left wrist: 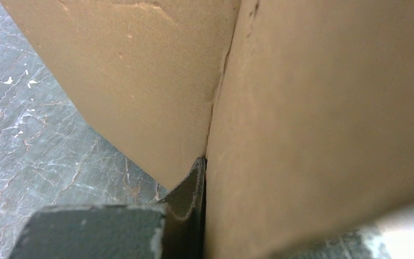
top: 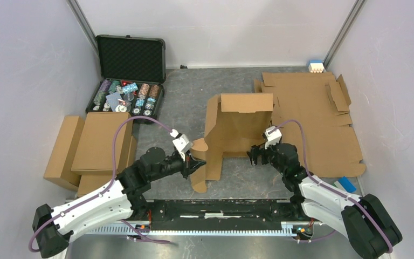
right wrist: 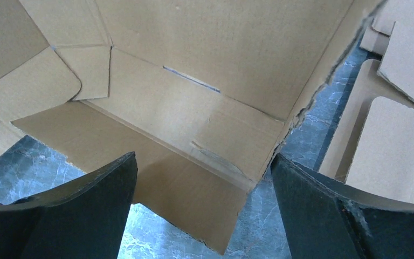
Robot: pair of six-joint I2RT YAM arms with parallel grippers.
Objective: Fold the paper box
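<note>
Item: paper box (top: 236, 132), plain brown corrugated, standing half-folded mid-desk between your arms.
Your left gripper (top: 197, 162): pinched closed on box's left flap.
Your right gripper (top: 254, 155): jaws spread wide, holding nothing, just beside box's right edge.
Desk (top: 194, 91): grey marbled top.
Walls (top: 27, 65): plain white.
Black chip case (top: 131, 59): far left.
Flat cardboard sheets (top: 312, 118): right.

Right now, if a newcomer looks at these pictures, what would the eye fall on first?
First, the paper box, half folded and standing upright in the middle of the table, with the left tool shut on its near left flap and the right tool open beside its right edge. Next, the open black case of poker chips at the far left, and the flat cardboard sheets on the right.
</note>
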